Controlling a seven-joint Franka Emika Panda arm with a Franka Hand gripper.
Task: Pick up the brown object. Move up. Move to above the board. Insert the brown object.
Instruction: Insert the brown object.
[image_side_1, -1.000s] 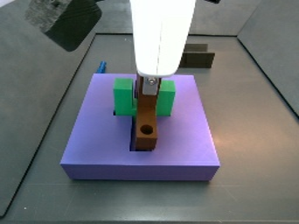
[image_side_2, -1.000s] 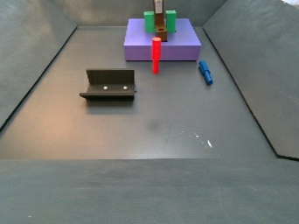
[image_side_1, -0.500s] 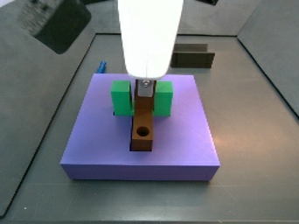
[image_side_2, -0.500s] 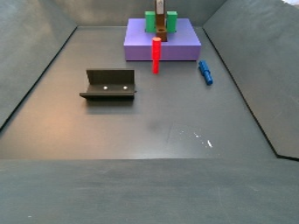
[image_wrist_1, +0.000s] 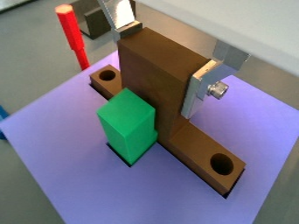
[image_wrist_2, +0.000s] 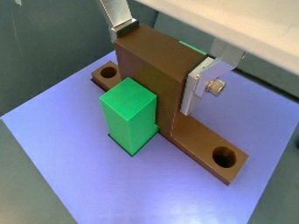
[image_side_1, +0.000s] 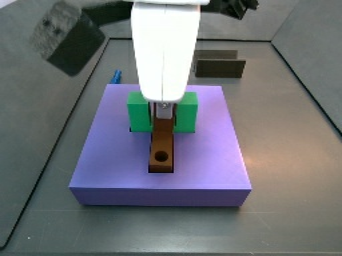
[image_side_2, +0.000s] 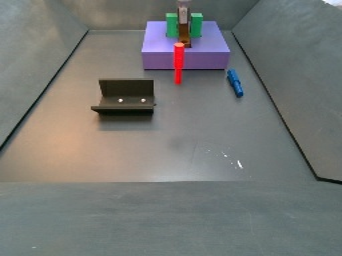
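The gripper (image_wrist_2: 158, 54) is clamped on the upright post of the brown object (image_wrist_2: 163, 74), whose flat bar lies in the groove of the board (image_side_1: 201, 150) with the green bracket (image_side_1: 139, 112) at 9 and 3 o'clock. Insertion looks nearly done; the next move likely calls for seating fully, then letting go.

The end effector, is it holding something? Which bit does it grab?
Yes. The end effector holds the brown object by its upright square post, one finger on each side, while the flat bar sits in the board.
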